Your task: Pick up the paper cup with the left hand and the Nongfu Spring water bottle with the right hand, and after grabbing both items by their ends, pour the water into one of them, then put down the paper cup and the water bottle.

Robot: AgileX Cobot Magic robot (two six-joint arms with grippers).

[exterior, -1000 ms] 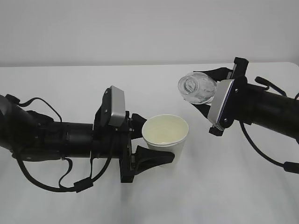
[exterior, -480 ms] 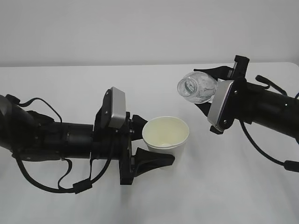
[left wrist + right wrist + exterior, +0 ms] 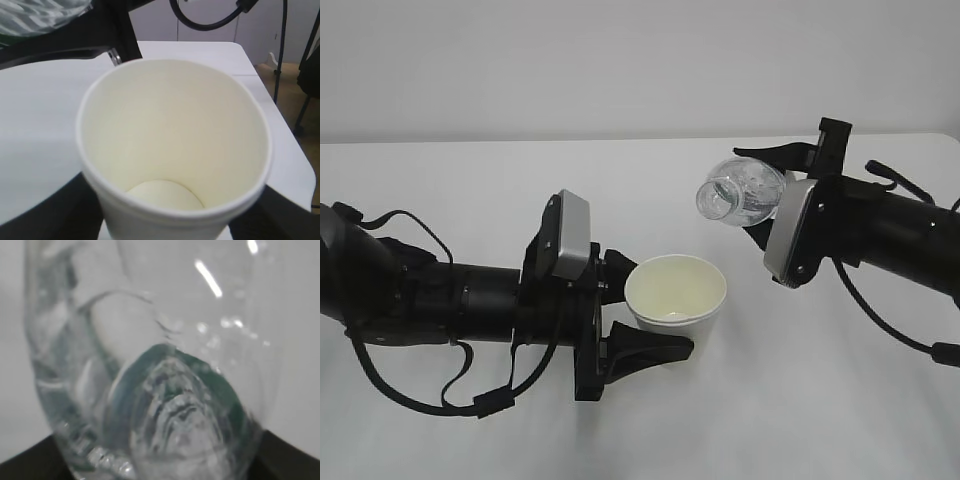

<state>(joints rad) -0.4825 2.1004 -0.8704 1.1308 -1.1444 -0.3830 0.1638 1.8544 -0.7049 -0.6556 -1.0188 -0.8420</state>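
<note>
My left gripper [image 3: 650, 315] is shut on the white paper cup [image 3: 676, 296] and holds it upright just above the table. The left wrist view looks down into the cup [image 3: 170, 140]; its cream inside fills the middle of the frame, with a black finger at each bottom corner [image 3: 45, 215]. My right gripper [image 3: 761, 196] is shut on the base end of the Nongfu Spring water bottle [image 3: 742, 190]. The bottle lies tilted, its open mouth pointing left and slightly down, above and to the right of the cup. The right wrist view is filled by the clear bottle [image 3: 165, 390] and its green label. I see no stream of water.
The white table [image 3: 470, 190] runs under both arms, against a plain pale wall. Black cables hang from both arms. The left wrist view shows the table's right edge [image 3: 292, 145] with floor beyond it.
The bottle has turned so that its mouth faces more to the left and less toward the camera. The cup and left gripper have sunk slightly.
</note>
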